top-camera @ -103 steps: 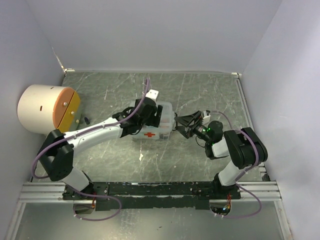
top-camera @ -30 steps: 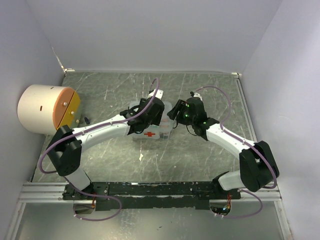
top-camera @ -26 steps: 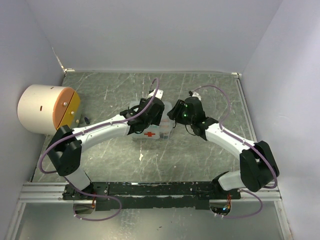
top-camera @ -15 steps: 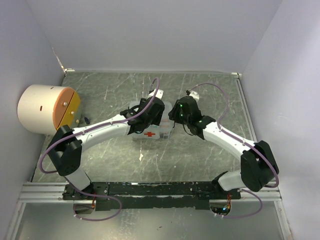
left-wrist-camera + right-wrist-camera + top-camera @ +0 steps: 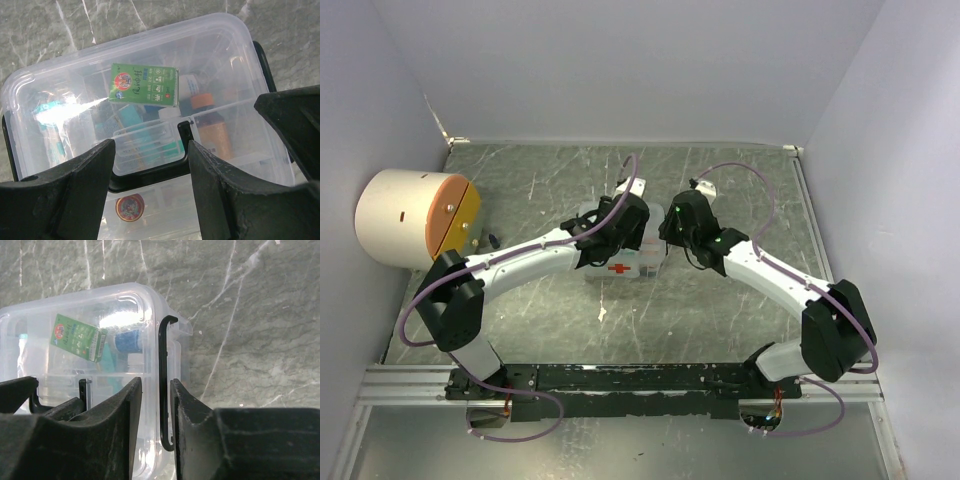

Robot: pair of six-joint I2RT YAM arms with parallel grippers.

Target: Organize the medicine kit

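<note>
The medicine kit [image 5: 632,265] is a clear plastic box with a red cross, its lid down, at the table's middle. Through the lid [image 5: 225,60] I see a green packet [image 5: 144,84], an orange bottle [image 5: 212,130] and a round tin [image 5: 130,207]. My left gripper [image 5: 150,145] hovers open just over the lid, its fingers on either side of the black handle [image 5: 150,172]. My right gripper [image 5: 155,382] is at the kit's right end, its jaws drawn in on the black wire latch [image 5: 162,365] and the clear rim beside it. In the top view the two grippers [image 5: 620,225] [image 5: 672,225] sit close together over the box.
A cream cylinder with an orange face [image 5: 415,217] lies at the far left, with a small dark object [image 5: 492,240] beside it. Grey walls close in the left, back and right. A metal rail [image 5: 620,378] runs along the near edge.
My right arm has moved left onto the kit's right end and its jaws have narrowed round the latch. The left gripper has stayed over the lid.
</note>
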